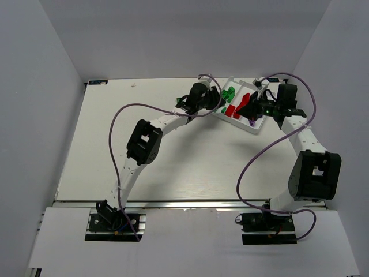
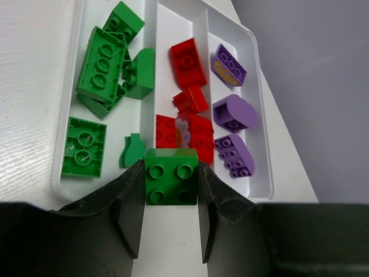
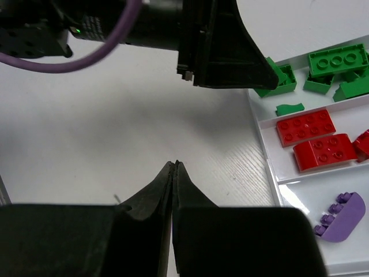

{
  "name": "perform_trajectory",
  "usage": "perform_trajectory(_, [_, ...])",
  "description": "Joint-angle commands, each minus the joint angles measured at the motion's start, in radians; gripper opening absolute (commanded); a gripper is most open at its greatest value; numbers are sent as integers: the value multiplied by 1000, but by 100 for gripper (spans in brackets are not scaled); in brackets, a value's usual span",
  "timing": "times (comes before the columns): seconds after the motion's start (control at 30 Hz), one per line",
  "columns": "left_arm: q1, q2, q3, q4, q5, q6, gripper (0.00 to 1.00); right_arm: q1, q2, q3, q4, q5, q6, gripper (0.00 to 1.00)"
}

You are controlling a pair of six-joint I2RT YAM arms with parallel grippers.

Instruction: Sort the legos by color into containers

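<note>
left wrist: left jaws clamp green lego (image 2: 170,176)

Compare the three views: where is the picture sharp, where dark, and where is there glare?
Top external: even light, the legos in the tray tiny. Left wrist: the green brick in the left tool is sharp, the fingers dark. Right wrist: the shut right tool is dark; glare on the tray floor.
</note>
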Motion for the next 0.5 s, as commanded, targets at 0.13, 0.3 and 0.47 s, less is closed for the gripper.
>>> perform_trajectory(0.13, [-14, 91, 127, 129, -79, -8, 3, -28, -33, -26, 46, -26, 39, 3])
perform_trajectory(0.3, [-19, 141, 180, 130, -115, -1, 7, -31, -30, -37, 54, -38, 46, 5])
perform_trajectory(0.47, [-20, 150, 174, 115, -119, -3, 9, -32, -27, -41, 51, -41, 45, 8])
